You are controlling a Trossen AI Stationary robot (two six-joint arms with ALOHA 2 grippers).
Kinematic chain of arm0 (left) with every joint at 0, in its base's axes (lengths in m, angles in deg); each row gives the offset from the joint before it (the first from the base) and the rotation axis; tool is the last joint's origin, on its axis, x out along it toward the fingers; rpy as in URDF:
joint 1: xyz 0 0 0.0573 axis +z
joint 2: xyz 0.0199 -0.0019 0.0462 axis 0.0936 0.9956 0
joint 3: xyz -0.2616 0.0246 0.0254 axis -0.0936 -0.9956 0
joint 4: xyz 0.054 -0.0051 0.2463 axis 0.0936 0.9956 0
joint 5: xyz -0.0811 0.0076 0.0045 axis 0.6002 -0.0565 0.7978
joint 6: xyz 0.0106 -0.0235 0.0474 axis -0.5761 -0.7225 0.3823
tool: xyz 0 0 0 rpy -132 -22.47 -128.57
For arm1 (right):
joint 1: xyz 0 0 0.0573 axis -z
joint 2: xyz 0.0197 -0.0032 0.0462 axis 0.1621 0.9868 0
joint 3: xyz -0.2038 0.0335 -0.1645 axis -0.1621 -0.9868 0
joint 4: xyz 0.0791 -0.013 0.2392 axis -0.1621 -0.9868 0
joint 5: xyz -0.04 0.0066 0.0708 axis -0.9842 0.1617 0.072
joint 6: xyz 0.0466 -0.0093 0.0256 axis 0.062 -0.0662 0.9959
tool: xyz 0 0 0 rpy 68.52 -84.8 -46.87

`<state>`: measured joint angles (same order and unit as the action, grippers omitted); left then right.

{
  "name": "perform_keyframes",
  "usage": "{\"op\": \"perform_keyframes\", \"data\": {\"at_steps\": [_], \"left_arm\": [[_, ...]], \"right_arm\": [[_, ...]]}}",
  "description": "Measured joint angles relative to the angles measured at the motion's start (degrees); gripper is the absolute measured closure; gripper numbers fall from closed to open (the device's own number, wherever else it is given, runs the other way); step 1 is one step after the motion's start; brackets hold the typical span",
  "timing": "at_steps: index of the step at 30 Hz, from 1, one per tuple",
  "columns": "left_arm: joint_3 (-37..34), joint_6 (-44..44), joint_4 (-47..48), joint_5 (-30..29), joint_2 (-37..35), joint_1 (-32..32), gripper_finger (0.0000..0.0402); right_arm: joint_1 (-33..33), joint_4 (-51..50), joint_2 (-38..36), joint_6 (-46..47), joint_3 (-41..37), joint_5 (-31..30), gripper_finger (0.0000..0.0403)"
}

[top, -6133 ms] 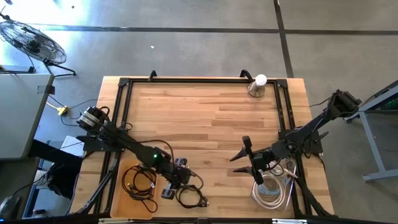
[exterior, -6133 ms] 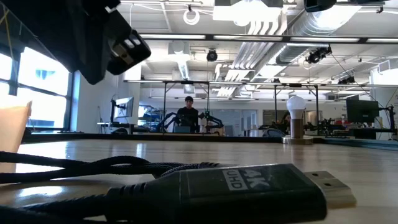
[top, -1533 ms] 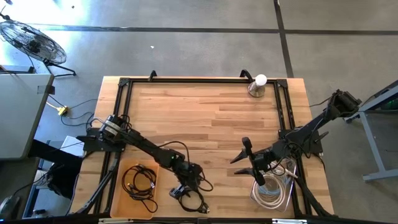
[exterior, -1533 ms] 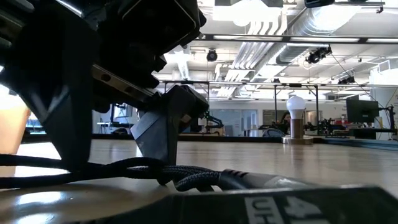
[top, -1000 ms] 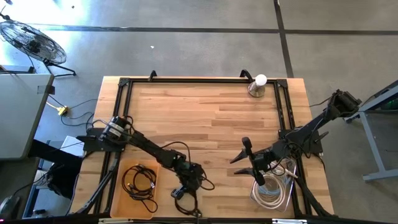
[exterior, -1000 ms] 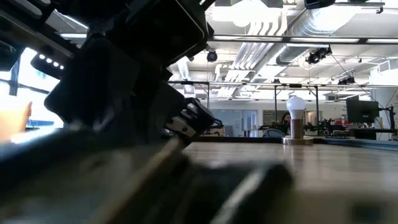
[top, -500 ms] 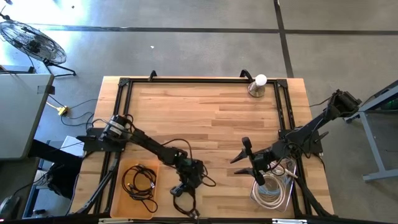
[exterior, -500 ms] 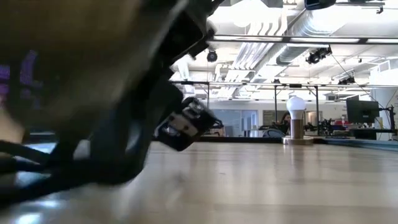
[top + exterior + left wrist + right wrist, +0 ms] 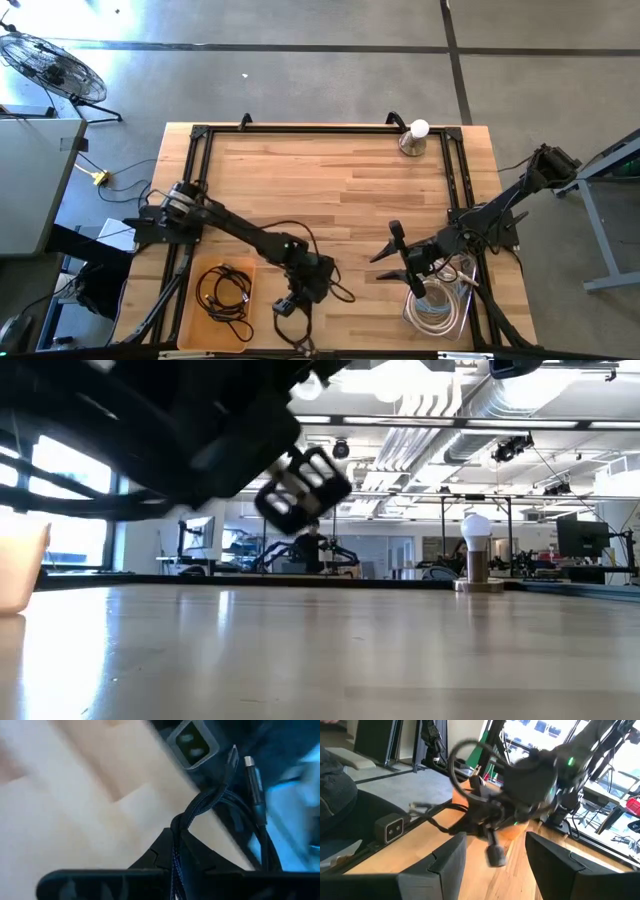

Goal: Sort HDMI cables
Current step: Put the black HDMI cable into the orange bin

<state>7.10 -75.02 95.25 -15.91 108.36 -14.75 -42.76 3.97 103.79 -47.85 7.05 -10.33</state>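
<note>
left fingers: together, clamped on a black braided HDMI cable [image 9: 176, 851]; strands cross between them and run outward past the tips
left gripper [image 9: 303, 287]: near the front edge of the worktop [image 9: 330, 180], about mid-width, just right of the orange tray [image 9: 185, 322]
held cable: lifted clear of the wood; low view shows bare surface under the gripper; a loop trails right of the gripper, a plug end [image 9: 286, 307] hangs toward the front edge
cable axis: roughly along the fingers; loose bundle, no clean line
drop target: my guess, the orange tray, which already holds a black coil [image 9: 224, 293]; it lies to the left arm's own right, just beside the gripper
left arm pose: stretched long and low from its base at the left edge, diagonally toward front centre, wrist pitched down
move needed: judged a short sideways swing over the tray rim, then release; dangling ends may snag the rim
right gripper [image 9: 402, 262]: parked front right, fingers [image 9: 449, 857] apart, nothing between them, pointing toward the left arm
light cables [image 9: 438, 303]: pale coils piled at the front right corner, just beside the right gripper, partly under the arm
nearer arm: left for the black cable, right for the pale pile
other: lamp [image 9: 413, 136] at the far right corner, well apart from both
</note>
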Motion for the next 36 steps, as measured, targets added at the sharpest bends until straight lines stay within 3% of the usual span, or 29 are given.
{"op": "perform_keyframes", "data": {"at_steps": [9, 14, 19, 26, 36], "left_arm": [[12.5, -2.4, 34.1, -16.1, -7.6, -1.0, 0.0391], [18.4, -10.1, 52.2, -24.7, -12.2, -3.9, 0.0391], [18.9, -20.3, 64.1, -31.0, -16.2, -7.3, 0.0391], [17.3, -29.2, 69.5, -32.4, -18.1, -11.4, 0.0392], [11.4, -35.1, 73.4, -26.5, -18.1, -16.5, 0.0392]], "right_arm": [[0.0, -0.3, 0.0, 0.2, 0.0, 0.0, 0.0206], [0.0, -0.4, 0.0, 0.2, 0.0, 0.0, 0.0206], [0.0, -0.6, 0.0, 0.3, 0.0, 0.0, 0.0206], [0.0, -0.6, 0.0, 1.3, 0.0, 0.0, 0.0206], [0.0, -0.6, 0.0, 1.3, 0.0, 0.0, 0.0206]]}}
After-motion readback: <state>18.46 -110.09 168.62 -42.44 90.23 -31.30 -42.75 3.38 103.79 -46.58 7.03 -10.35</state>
